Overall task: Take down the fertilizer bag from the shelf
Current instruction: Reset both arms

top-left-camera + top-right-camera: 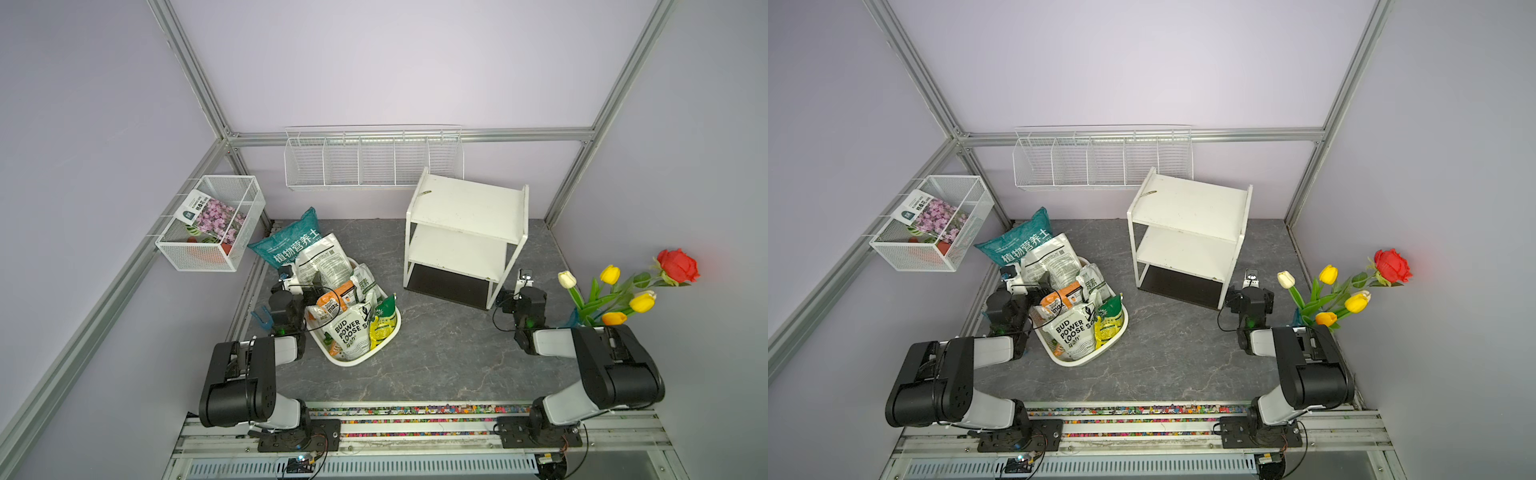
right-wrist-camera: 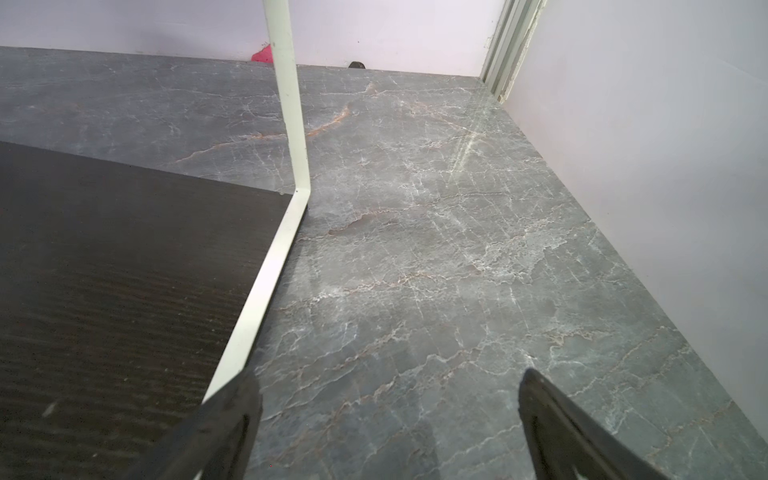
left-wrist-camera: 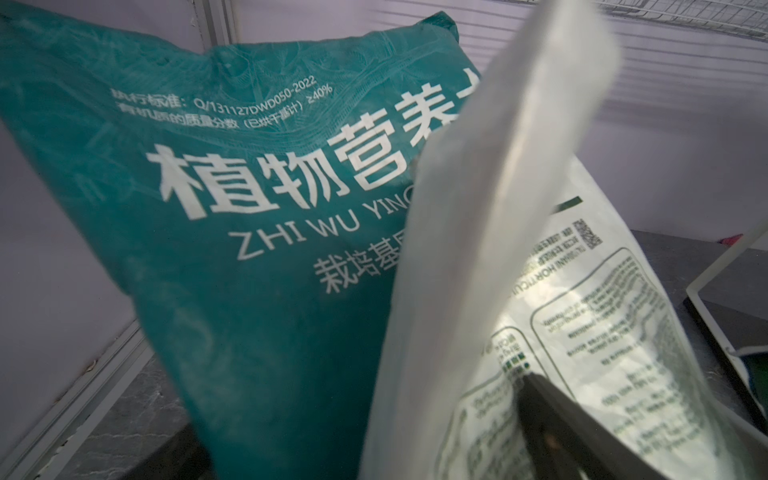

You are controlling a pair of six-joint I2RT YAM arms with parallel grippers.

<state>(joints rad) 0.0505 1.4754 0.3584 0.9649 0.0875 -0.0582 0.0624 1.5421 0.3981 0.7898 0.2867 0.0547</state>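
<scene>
- My left gripper [image 1: 286, 274] is spread wide and pinches nothing. In the left wrist view one dark finger [image 3: 557, 428] shows, in front of the printed face of the fertilizer bag [image 3: 602, 311]. The other finger shows partly at the lower left.
- The fertilizer bag, white with black print, is off the shelf [image 1: 465, 203]. It stands upright directly ahead of my left gripper, at the far end of the white tub [image 1: 353, 362]. I cannot tell whether my finger touches it.
- Further ahead of that gripper, behind the fertilizer bag, a teal soil bag [image 1: 286, 243] leans near the back wall.
- To the right of my left gripper the tub holds more bags, among them a white BUD POWER bag [image 1: 349, 332] and a yellow-green bag [image 1: 384, 322].
- My right gripper [image 2: 386, 390] is also spread wide, with only the grey marble table [image 2: 457, 270] between its fingers.
- The shelf stands just to the left of my right gripper. My left finger [image 2: 232, 407] hangs over the white bottom rail beside the dark base [image 2: 104, 270], and a thin corner post [image 2: 291, 104] rises ahead.
- In both top views the shelf's two white boards lie bare.
- The flowers [image 1: 623, 291] stand to the right of my right gripper, by the side wall.
</scene>
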